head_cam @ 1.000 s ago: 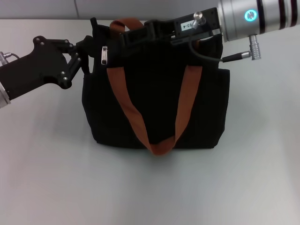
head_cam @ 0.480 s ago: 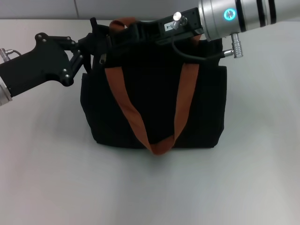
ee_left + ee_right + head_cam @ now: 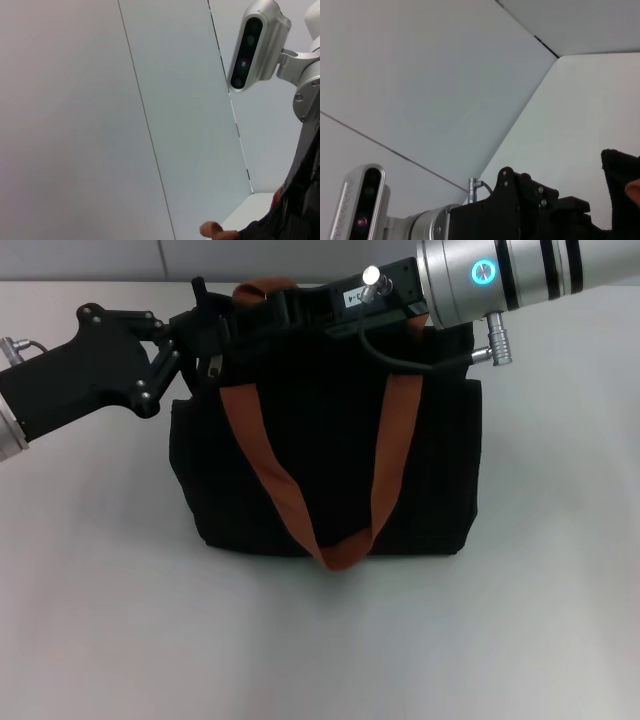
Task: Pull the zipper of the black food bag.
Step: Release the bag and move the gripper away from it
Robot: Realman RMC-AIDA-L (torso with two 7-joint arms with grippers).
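Note:
The black food bag (image 3: 330, 455) stands upright mid-table, its rust-orange straps (image 3: 262, 455) hanging down the front. My left gripper (image 3: 192, 338) comes in from the left and is shut on the bag's top left edge. My right gripper (image 3: 255, 322) reaches in from the upper right, low over the bag's top, close to the left gripper. The zipper (image 3: 214, 367) shows only as a small dim tab just below the right gripper's tip, at the top left of the bag. The bag's edge shows in the left wrist view (image 3: 272, 227) and in the right wrist view (image 3: 620, 180).
A grey tabletop (image 3: 330, 640) runs in front of and beside the bag. A pale wall (image 3: 90, 258) stands behind it. The left wrist view shows the right arm's camera (image 3: 255, 47). The right wrist view shows the left arm's black gripper body (image 3: 535, 205).
My right gripper has moved left along the bag's top to the zipper pull, which was plainly silver before and is now mostly shadowed. The bag's top has shifted slightly left.

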